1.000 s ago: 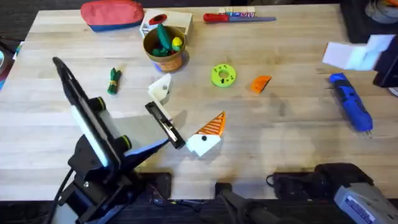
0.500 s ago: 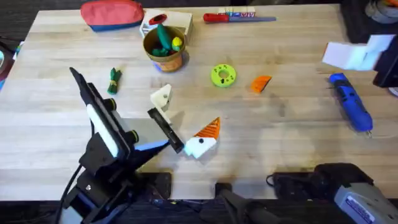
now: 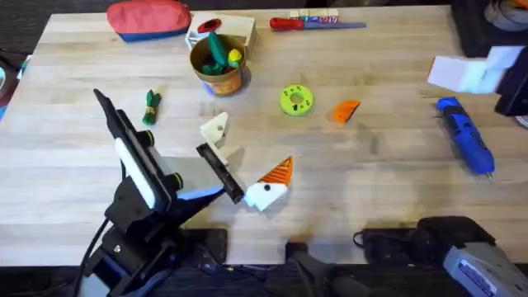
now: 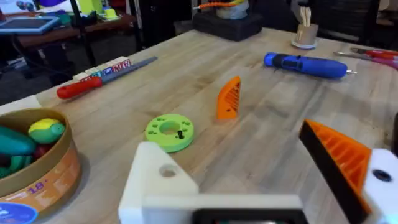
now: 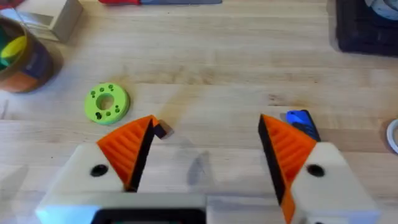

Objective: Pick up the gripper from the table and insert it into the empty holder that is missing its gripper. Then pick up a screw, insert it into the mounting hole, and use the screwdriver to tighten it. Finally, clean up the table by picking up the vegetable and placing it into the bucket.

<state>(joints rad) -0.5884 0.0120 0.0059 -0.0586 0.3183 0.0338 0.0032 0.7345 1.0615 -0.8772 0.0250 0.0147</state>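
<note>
The loose orange gripper (image 3: 346, 110) (image 4: 228, 98) lies on the table right of a green disc (image 3: 296, 100) (image 5: 106, 102) that carries a small dark screw (image 4: 180, 132). My left gripper (image 3: 246, 153) (image 4: 242, 155) is open low over the table's middle. One side of it is the empty holder (image 3: 214, 128) (image 4: 158, 180); the other finger has an orange tip (image 3: 280, 171). The blue screwdriver (image 3: 466, 136) (image 4: 305, 65) lies at the right. The vegetable (image 3: 150, 106) lies left of the bucket (image 3: 218, 64) (image 4: 37, 168). My right gripper (image 5: 205, 149) is open and holds nothing.
A red pouch (image 3: 148, 18), a pale wooden box (image 3: 231, 29) and a red-handled file (image 3: 313, 23) line the far edge. Green and yellow toys sit in the bucket. A white object (image 3: 474, 70) sits at the right edge. The right arm (image 3: 462, 247) is raised high.
The left arm's links swung a little to the right a second ago, shifting its jaw slightly toward the front. Nothing has moved in the last half second.
</note>
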